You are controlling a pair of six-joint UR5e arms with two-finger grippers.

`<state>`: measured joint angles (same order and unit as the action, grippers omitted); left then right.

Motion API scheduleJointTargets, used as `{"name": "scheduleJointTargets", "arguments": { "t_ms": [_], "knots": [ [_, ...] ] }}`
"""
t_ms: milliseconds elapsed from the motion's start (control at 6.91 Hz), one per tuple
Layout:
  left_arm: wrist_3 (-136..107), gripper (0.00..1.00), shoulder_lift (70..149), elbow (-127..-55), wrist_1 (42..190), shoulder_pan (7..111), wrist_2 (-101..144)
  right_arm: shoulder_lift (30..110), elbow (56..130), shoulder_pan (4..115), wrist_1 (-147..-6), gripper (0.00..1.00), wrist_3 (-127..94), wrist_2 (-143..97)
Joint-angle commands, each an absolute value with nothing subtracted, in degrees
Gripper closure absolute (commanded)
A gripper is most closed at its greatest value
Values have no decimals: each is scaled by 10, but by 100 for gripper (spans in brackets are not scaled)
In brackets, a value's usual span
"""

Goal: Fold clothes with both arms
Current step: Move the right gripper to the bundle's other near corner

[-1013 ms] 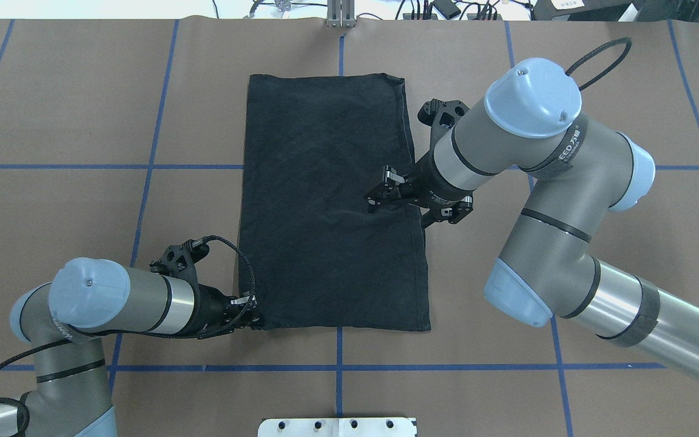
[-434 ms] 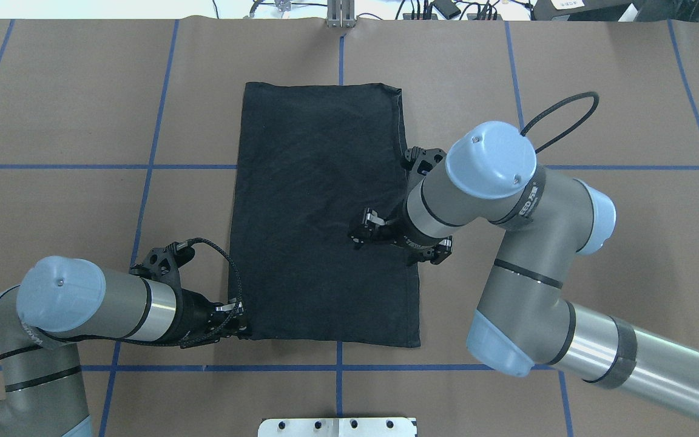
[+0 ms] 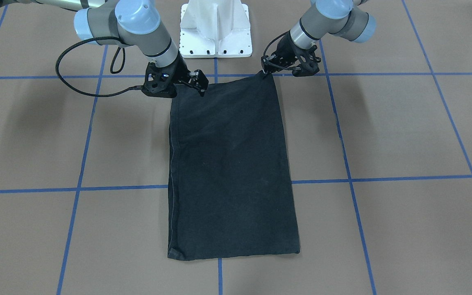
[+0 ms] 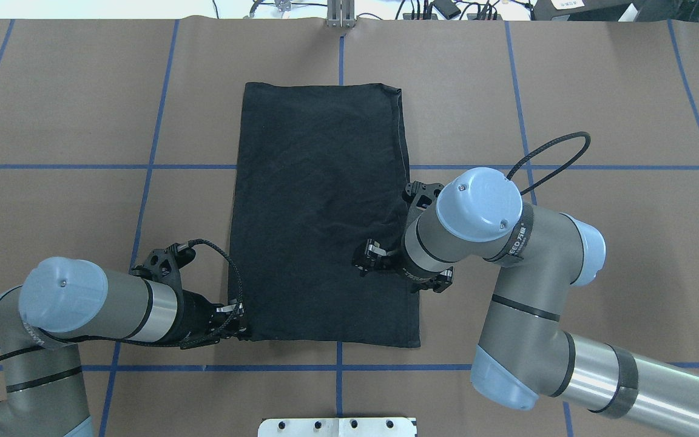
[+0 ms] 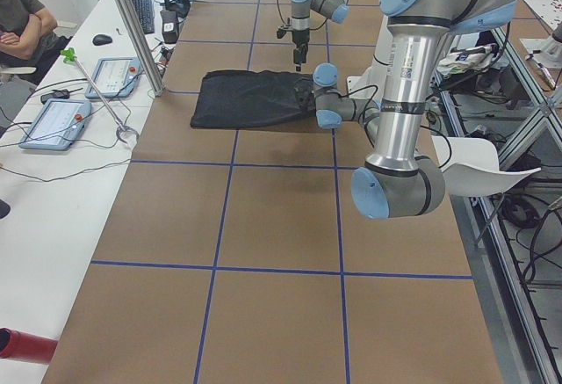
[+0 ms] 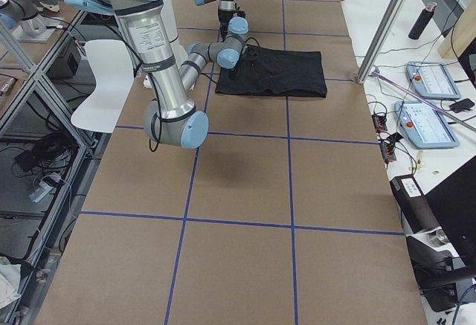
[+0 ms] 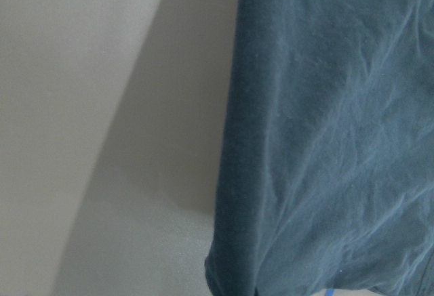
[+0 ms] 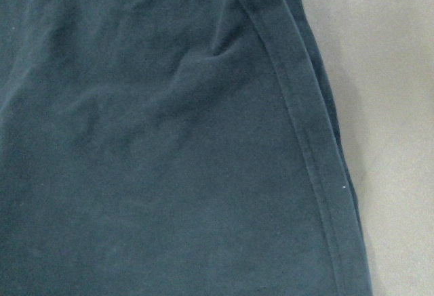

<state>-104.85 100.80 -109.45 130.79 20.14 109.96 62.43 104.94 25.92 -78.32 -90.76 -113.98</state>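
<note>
- We count one black T-shirt (image 4: 319,206), folded into a long rectangle with the plain side up. It lies flat in the middle of the brown table (image 4: 52,91) in the overhead view.
- Two arms: the left arm (image 4: 101,303) comes in lower left, the right arm (image 4: 525,291) lower right.
- Two grippers. The left gripper (image 4: 239,326) is at the shirt's lower-left corner, pinched on the fabric.
- The right gripper (image 4: 361,266) is over the shirt's lower right part, fingers apart, holding nothing.
- One white base (image 3: 215,28) sits top centre in the front view.

Left arm (image 4: 119,303) and right arm (image 4: 522,331) are silver-grey tubes, light-blue caps (image 4: 64,294) (black cables (image 4: 238,282)).
</note>
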Motion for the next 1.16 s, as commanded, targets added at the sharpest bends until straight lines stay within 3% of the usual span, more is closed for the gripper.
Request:
{"name": "scheduleJointTargets", "arguments": {
  "t_ms": [0, 289, 1013],
  "knots": [
    [-1049, 100, 1009, -1094, 1308, 200, 1100, 647, 1058, 247, -774, 1, -908, -1122],
    [-1049, 100, 1009, -1094, 1308, 200, 1099, 672, 1057, 229, -711, 1, -938, -1103],
    [-1050, 100, 1009, -1094, 1308, 200, 1098, 682, 1047, 178, -712, 1, -943, -1078]
  ]
}}
